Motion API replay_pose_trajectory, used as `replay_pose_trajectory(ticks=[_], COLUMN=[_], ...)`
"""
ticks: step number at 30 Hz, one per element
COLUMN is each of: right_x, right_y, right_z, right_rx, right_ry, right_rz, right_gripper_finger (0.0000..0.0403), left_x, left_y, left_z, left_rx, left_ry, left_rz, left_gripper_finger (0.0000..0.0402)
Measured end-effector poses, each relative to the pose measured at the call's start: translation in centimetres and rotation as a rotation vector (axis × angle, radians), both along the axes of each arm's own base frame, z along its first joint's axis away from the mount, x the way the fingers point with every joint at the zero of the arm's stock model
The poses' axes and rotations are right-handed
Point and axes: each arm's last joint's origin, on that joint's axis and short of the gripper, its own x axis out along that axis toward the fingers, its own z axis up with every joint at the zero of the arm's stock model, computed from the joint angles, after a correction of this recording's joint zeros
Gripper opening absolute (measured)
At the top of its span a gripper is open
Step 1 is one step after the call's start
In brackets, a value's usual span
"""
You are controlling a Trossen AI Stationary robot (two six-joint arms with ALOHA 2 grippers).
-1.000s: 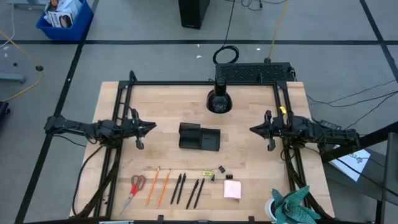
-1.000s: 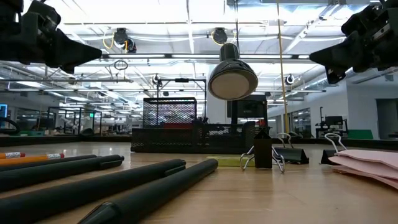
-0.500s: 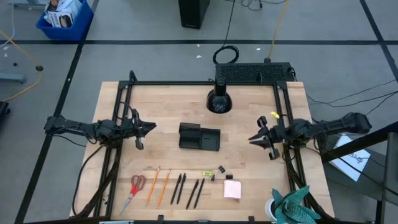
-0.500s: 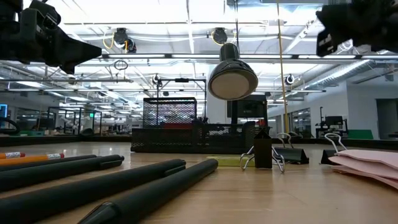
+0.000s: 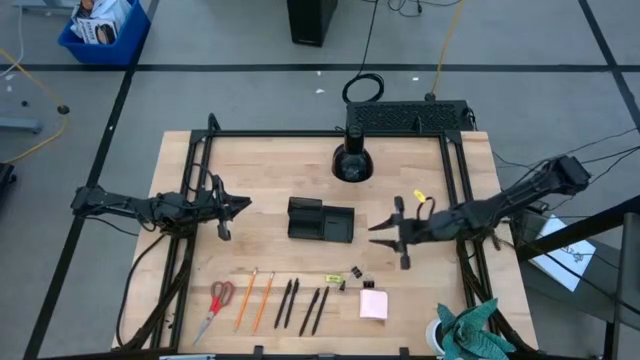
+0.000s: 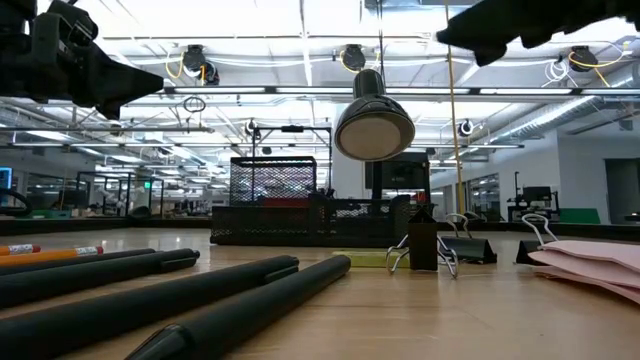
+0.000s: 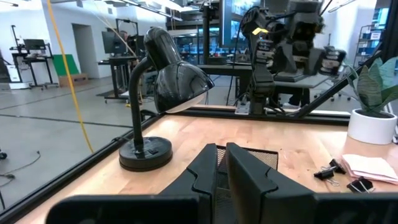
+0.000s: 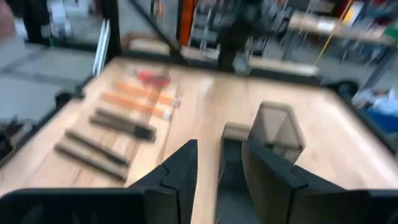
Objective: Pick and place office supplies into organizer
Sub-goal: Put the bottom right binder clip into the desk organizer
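Observation:
The black organizer [image 5: 320, 220] stands mid-table. Along the near edge lie red-handled scissors [image 5: 216, 303], two orange pencils [image 5: 254, 299], several black pens [image 5: 301, 306], a yellow-green bit [image 5: 333, 279], dark binder clips [image 5: 354, 272] and a pink sticky-note pad [image 5: 374, 304]. My right gripper [image 5: 374, 229] hovers open just right of the organizer, above the table. Its wrist view shows the organizer [image 8: 277, 127], pens [image 8: 121, 124] and pencils [image 8: 140, 99] ahead. My left gripper [image 5: 246, 206] waits shut, left of the organizer, holding nothing.
A black desk lamp [image 5: 352, 160] stands behind the organizer at the far edge. A potted plant [image 5: 470, 335] sits at the near right corner. Black frame rails [image 5: 195, 170] run along the table's left, far and right sides.
My right gripper has reached from the table's right side toward the left and a little toward the near edge, ending close to the organizer's right end. The left arm and all the supplies have stayed where they were.

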Motion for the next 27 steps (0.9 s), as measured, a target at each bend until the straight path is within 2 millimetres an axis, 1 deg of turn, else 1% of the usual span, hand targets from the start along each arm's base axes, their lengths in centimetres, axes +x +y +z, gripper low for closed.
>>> replay_pose_trajectory(ticks=[5,7,10,12,19,25,27], right_x=[2.0,2.4,2.8,3.0,3.6,3.7,3.6], right_y=[1.0,1.3,1.8,2.0,2.5,2.8,3.2], right_z=[-0.5,-1.3,-2.6,-3.5,-5.2,-6.0,-6.3], right_rx=[0.035,0.065,0.142,0.161,0.219,0.229,0.238], right_ry=[0.166,0.231,0.322,0.375,0.456,0.489,0.511], right_rz=[-0.027,-0.025,0.027,0.053,0.016,0.006,0.042], right_gripper_finger=[0.0135,0.0142,0.0153,0.0159,0.0171,0.0174,0.0174], left_x=[0.0,0.0,0.0,0.0,0.0,0.0,0.0], left_y=[0.0,0.0,0.0,0.0,0.0,0.0,0.0], left_z=[0.0,0.0,0.0,0.0,0.0,0.0,0.0], left_rx=[-0.005,-0.008,-0.010,-0.007,-0.008,-0.008,-0.008], left_ry=[-0.001,-0.002,-0.002,-0.002,-0.001,-0.001,-0.001], left_rz=[0.000,-0.001,-0.001,-0.001,-0.001,0.000,0.000], left_gripper_finger=[0.0042,0.0042,0.0042,0.0042,0.0042,0.0042,0.0042])
